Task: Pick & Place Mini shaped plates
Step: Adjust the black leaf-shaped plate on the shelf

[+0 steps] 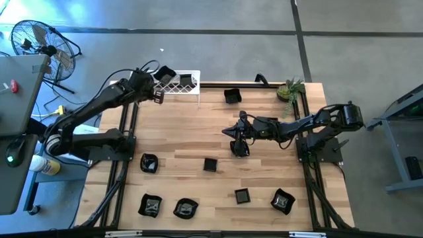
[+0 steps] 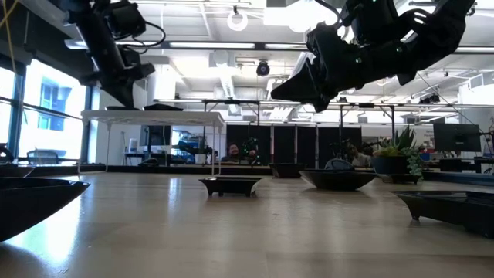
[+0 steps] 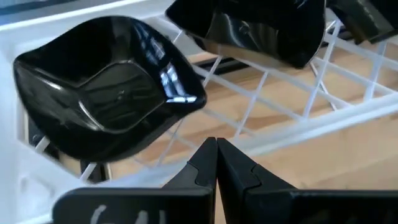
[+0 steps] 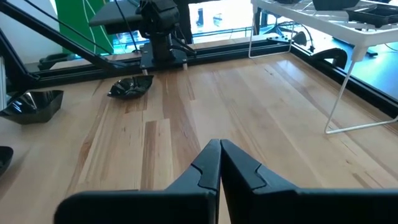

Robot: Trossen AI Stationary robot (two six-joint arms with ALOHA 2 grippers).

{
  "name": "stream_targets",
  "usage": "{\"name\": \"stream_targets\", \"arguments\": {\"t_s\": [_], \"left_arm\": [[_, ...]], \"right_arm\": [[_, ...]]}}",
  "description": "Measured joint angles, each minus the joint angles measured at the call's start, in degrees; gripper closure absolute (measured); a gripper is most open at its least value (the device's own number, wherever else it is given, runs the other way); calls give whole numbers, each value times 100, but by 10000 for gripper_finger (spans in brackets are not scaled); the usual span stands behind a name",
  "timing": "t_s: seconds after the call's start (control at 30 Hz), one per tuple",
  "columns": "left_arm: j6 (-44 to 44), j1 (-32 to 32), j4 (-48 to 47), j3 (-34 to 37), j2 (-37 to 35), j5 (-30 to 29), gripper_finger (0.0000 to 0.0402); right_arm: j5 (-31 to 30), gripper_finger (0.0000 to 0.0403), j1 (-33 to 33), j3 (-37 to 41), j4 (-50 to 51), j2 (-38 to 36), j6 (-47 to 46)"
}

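Closed left end effector point(image 3: 216, 163) just short of racked plate point(image 3: 106, 93).

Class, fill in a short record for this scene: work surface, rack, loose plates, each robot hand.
Surface: wooden table
Rack: white wire rack at the far left corner, black plates on it
Loose plates: eight black plates scattered on the table, e.g.
Left hand: shut, empty, at the rack
Right hand: shut, empty, above mid-table
Extra: potted plant, far right corner
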State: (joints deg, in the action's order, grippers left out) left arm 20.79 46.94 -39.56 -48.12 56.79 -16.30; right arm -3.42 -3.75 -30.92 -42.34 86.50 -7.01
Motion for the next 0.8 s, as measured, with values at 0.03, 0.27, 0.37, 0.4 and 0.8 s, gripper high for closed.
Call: {"name": "stream_targets", "arguments": {"t_s": [0.03,0.27,0.37,0.4,0.8], "left_arm": [[-4,-2,32,0,34,-84,401],[-87,0,216,-4,149,-420,401],[-89,-1,268,-4,145,-635,401],[-96,0,260,-4,145,-699,401],[-406,635,726,-4,272,-370,401]], "right_arm": [[0,397,0,0,5,0,0],[30,401,0,0,10,0,0],[28,399,0,0,10,0,0],[28,398,0,0,8,0,0],[20,399,0,0,9,0,-30]]}}
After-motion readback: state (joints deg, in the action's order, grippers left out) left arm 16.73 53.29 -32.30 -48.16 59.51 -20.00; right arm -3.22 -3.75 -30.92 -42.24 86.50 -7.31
